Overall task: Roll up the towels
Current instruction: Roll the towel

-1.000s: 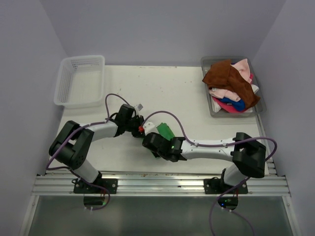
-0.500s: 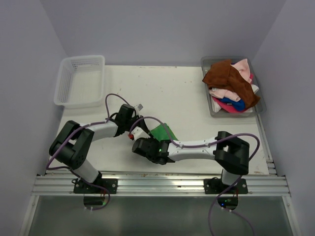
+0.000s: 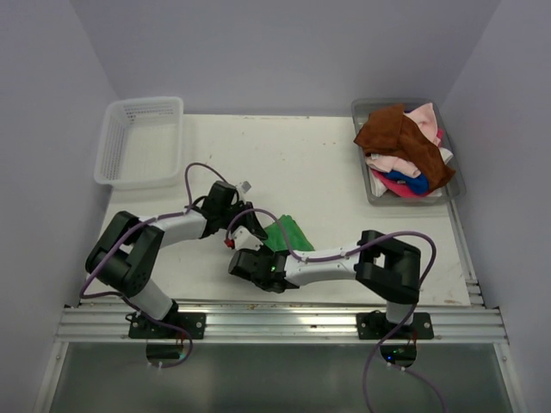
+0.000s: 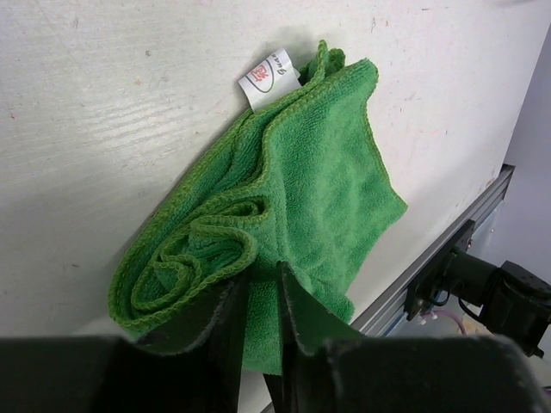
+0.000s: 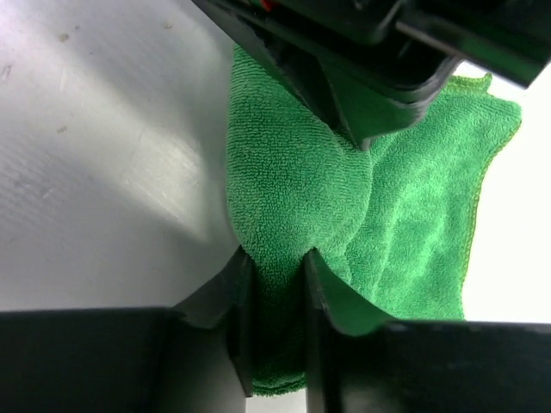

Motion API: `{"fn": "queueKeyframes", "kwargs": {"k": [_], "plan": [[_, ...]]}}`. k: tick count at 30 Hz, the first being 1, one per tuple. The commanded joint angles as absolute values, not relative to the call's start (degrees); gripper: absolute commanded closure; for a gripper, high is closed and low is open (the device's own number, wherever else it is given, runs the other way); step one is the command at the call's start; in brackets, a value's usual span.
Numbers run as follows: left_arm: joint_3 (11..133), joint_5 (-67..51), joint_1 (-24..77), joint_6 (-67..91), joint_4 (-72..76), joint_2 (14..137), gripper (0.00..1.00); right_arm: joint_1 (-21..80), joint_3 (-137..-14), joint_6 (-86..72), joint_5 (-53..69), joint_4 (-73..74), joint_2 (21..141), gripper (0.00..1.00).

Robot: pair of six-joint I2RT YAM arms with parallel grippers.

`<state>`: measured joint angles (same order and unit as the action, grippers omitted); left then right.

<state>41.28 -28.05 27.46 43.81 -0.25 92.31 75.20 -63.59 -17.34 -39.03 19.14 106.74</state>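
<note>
A bright green towel (image 3: pixel 284 233) lies partly rolled on the table near the front, between the two wrists. In the left wrist view the green towel (image 4: pixel 301 189) shows a coiled end and a white label. My left gripper (image 4: pixel 263 288) is slightly open over a fold of it beside the coil. My right gripper (image 5: pixel 275 284) is shut on the towel's (image 5: pixel 293 189) opposite end, and the left gripper's black fingers reach into that view from the top. More towels, rust brown (image 3: pixel 398 138), pale pink, blue and magenta, are piled in the grey tray (image 3: pixel 376 196).
A white mesh basket (image 3: pixel 139 140) stands at the back left. The grey tray sits at the back right. The table's front rail (image 3: pixel 275 323) runs close in front of both wrists. Both arms cross low over the front middle of the table.
The right arm has lowered a little, its gripper staying at the near side of the green towel. More of the towel shows. The left arm has barely moved.
</note>
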Motion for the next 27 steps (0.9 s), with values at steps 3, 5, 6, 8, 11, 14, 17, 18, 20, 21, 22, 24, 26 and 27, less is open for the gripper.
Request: {"fn": "queueKeyframes", "kwargs": {"k": [3,5,6,8,11,14,17,18,20,21,22,24,26,27], "plan": [[44.20,-24.61,27.60,40.78,-9.13,89.22,0.61,74.18,-56.62,-23.82,-34.22,13.91,104.86,0.89],[45.08,-24.70,26.38,40.34,-10.98,87.81,0.53,72.96,-54.50,-24.52,-30.78,11.18,102.06,0.93],[45.61,-24.87,25.93,40.34,-11.42,86.24,0.46,72.51,-52.40,-24.52,-26.67,8.12,101.17,0.94],[46.31,-25.05,24.01,39.90,-12.74,83.69,0.39,71.64,-50.37,-25.05,-23.13,4.94,99.07,0.95],[46.41,-24.96,21.81,39.38,-14.59,81.05,0.31,70.06,-46.59,-26.71,-16.54,-2.52,97.30,0.96],[45.10,-24.87,20.39,39.02,-15.47,78.94,0.24,67.51,-43.60,-29.00,-10.74,-7.01,95.45,0.96],[42.29,-25.48,20.13,39.72,-14.33,77.70,0.22,63.92,-40.53,-31.81,-3.29,-10.88,93.96,0.97],[41.32,-26.71,20.21,40.07,-13.46,77.35,0.20,62.94,-38.78,-33.38,-1.34,-13.86,93.43,0.97],[38.08,-28.29,20.30,41.65,-9.94,76.47,0.13,59.96,-37.27,-34.88,4.17,-16.77,92.64,0.97],[37.10,-29.26,20.39,42.18,-8.97,76.29,0.13,59.07,-36.22,-36.11,5.70,-19.05,92.72,0.97],[36.31,-29.62,20.48,43.23,-6.88,76.20,0.11,58.02,-35.86,-36.56,7.28,-20.12,93.07,0.97],[34.37,-30.58,20.92,44.12,-4.76,76.11,0.08,56.87,-34.90,-38.22,11.49,-23.18,93.60,0.97],[33.49,-30.59,21.79,44.91,-2.64,76.81,0.07,55.38,-34.11,-39.54,13.79,-25.39,94.83,0.97],[33.31,-30.50,22.06,45.17,-2.11,77.16,0.07,54.94,-33.32,-40.77,15.97,-27.66,95.36,0.97]]}}
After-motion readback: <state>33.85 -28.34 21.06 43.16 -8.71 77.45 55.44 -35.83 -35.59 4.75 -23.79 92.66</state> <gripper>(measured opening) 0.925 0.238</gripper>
